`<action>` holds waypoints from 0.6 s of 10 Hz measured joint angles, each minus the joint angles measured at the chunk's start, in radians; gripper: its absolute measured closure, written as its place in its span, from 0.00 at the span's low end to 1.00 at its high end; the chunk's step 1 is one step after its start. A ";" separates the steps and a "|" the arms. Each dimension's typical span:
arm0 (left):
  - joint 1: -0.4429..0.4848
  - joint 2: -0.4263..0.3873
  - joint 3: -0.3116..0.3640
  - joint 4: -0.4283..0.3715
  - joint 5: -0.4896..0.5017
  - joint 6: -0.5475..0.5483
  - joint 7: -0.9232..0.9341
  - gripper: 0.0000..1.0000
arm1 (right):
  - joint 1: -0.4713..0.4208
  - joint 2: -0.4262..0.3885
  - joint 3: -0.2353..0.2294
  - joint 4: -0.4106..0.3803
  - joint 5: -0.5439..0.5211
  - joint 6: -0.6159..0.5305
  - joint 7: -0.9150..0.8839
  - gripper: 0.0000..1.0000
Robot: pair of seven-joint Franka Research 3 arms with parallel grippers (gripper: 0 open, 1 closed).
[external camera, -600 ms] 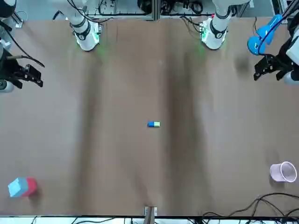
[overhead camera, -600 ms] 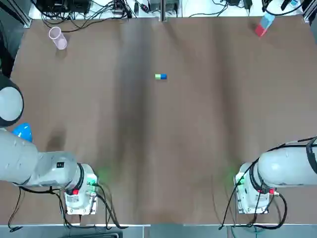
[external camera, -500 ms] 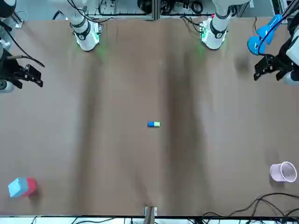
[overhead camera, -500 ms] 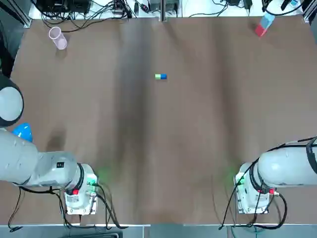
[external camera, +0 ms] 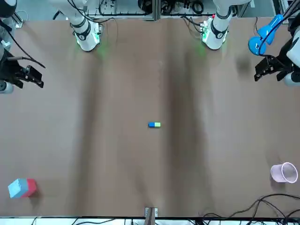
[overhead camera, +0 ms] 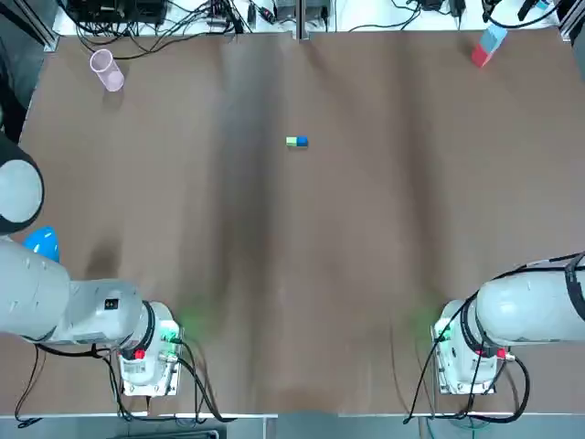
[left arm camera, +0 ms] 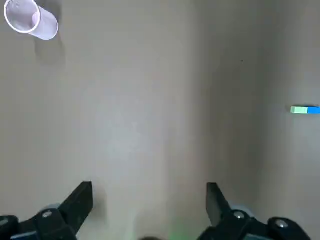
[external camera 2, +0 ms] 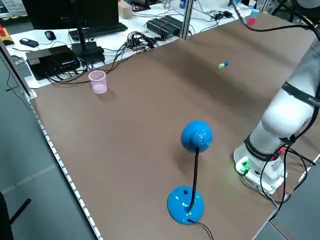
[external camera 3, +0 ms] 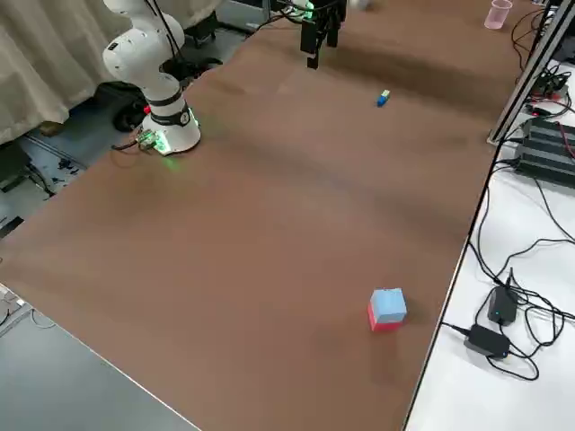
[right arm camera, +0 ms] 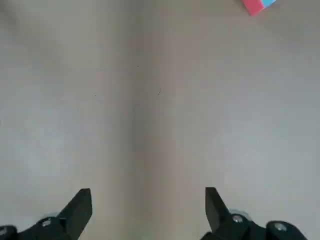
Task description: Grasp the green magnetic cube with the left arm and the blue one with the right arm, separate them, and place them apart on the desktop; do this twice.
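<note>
The green cube [overhead camera: 291,141] and the blue cube [overhead camera: 302,141] lie stuck together in the far middle of the table, green on the robot's left. The front view shows the same pair as blue cube [external camera: 151,124] and green cube [external camera: 157,124]. The left wrist view has the pair [left arm camera: 305,110] far ahead and off to one side. My left gripper [external camera: 263,69] hangs open above the table's left edge, well away from the cubes; its own view shows the left gripper [left arm camera: 150,200] empty. My right gripper [external camera: 36,76] hovers open over the right edge, and its own view shows the right gripper [right arm camera: 148,205] empty.
A pink cup [overhead camera: 106,69] lies at the far left corner. A red and blue block [overhead camera: 487,44] stands at the far right corner. A blue desk lamp [external camera 2: 192,170] stands by the left arm's base. Cables run along the table's far edge.
Both raised grippers have shifted very slightly. The joined cubes have not moved.
</note>
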 joint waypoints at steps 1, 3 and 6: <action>0.000 0.004 0.000 0.000 0.000 0.000 0.000 0.00 | 0.002 0.000 0.002 0.001 0.000 -0.015 0.024 0.00; 0.001 0.018 0.001 0.000 0.000 0.002 0.000 0.00 | 0.010 0.001 0.004 0.001 0.003 -0.019 0.099 0.00; 0.014 0.055 0.012 -0.003 0.000 0.003 -0.054 0.00 | 0.064 0.017 0.007 0.001 0.015 -0.007 0.337 0.00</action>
